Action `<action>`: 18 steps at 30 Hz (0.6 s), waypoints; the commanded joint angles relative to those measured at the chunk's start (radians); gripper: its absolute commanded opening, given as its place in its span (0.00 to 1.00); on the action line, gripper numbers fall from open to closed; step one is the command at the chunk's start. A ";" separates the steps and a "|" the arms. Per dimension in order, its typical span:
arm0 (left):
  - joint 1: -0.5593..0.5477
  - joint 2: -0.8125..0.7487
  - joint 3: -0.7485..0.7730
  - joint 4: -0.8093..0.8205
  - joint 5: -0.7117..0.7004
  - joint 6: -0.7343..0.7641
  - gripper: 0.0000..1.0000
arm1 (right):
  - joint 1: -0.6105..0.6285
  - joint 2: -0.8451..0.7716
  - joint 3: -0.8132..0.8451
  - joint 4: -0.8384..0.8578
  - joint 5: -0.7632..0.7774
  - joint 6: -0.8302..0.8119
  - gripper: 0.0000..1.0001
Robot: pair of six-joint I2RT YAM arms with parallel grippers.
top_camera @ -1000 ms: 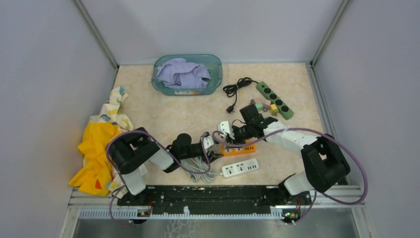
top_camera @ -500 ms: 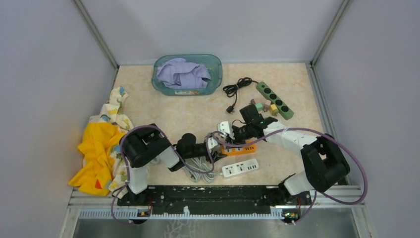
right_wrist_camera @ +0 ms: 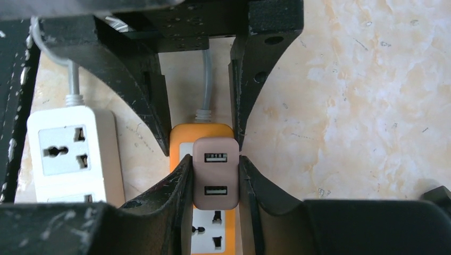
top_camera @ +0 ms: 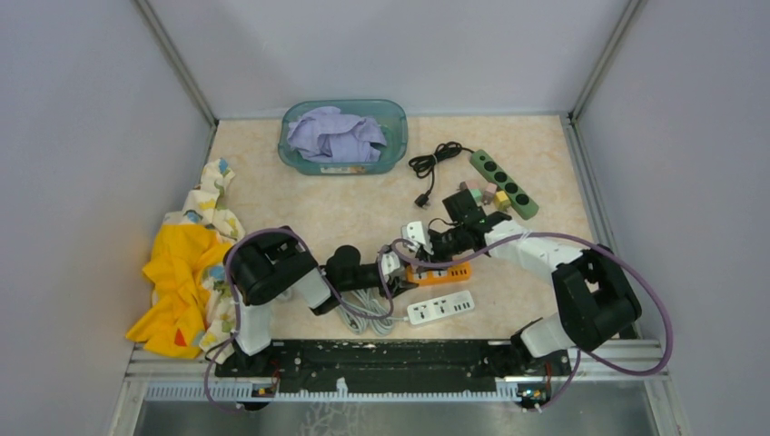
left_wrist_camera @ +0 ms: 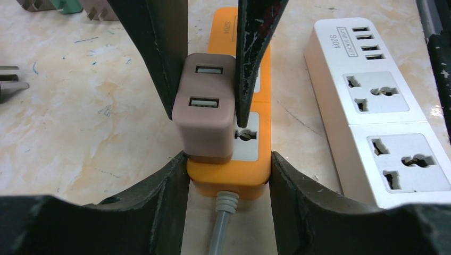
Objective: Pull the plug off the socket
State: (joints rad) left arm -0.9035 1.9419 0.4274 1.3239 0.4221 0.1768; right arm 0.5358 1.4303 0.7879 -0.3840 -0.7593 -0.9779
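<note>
A pinkish-brown USB plug (left_wrist_camera: 205, 106) sits in the orange socket strip (left_wrist_camera: 228, 178) on the table. My left gripper (left_wrist_camera: 227, 159) is shut on the strip's cable end, one finger touching each side. My right gripper (right_wrist_camera: 215, 159) is shut on the plug (right_wrist_camera: 215, 172), its fingers (left_wrist_camera: 154, 48) pressing both sides. In the top view the two grippers meet at the orange strip (top_camera: 445, 272), the left gripper (top_camera: 392, 268) coming from the left and the right gripper (top_camera: 427, 247) from the right. The plug is hidden there.
A white socket strip (top_camera: 440, 307) lies just in front of the orange one, with a coiled grey cable (top_camera: 363, 309) beside it. A green socket strip (top_camera: 504, 183), small blocks (top_camera: 486, 193), a teal basket (top_camera: 395, 136) and a yellow cloth (top_camera: 177, 282) lie farther off.
My left arm has moved right and its gripper now clamps the orange strip's end. The right gripper has stayed on the plug.
</note>
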 commanded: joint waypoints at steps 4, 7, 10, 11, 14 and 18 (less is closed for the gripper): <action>-0.003 0.014 -0.014 0.002 -0.003 -0.009 0.01 | 0.009 0.009 0.064 -0.273 -0.148 -0.312 0.00; -0.003 0.016 -0.009 -0.004 0.001 -0.011 0.00 | 0.072 0.027 0.056 -0.168 -0.137 -0.192 0.00; -0.001 0.012 -0.012 -0.015 -0.008 -0.011 0.01 | 0.081 0.011 0.035 0.034 -0.128 0.045 0.00; -0.002 0.012 -0.014 -0.014 -0.010 -0.010 0.01 | 0.080 0.000 0.025 0.083 -0.097 0.094 0.00; 0.000 0.015 -0.022 -0.008 -0.016 -0.011 0.01 | 0.053 -0.028 -0.006 0.170 -0.042 0.157 0.00; 0.001 0.018 -0.032 0.003 -0.025 -0.017 0.01 | -0.049 -0.031 0.018 0.052 -0.082 0.057 0.00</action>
State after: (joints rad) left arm -0.9062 1.9427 0.4141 1.3323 0.4179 0.1684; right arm 0.5495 1.4349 0.7792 -0.3405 -0.7559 -0.9180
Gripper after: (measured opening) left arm 0.573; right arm 0.295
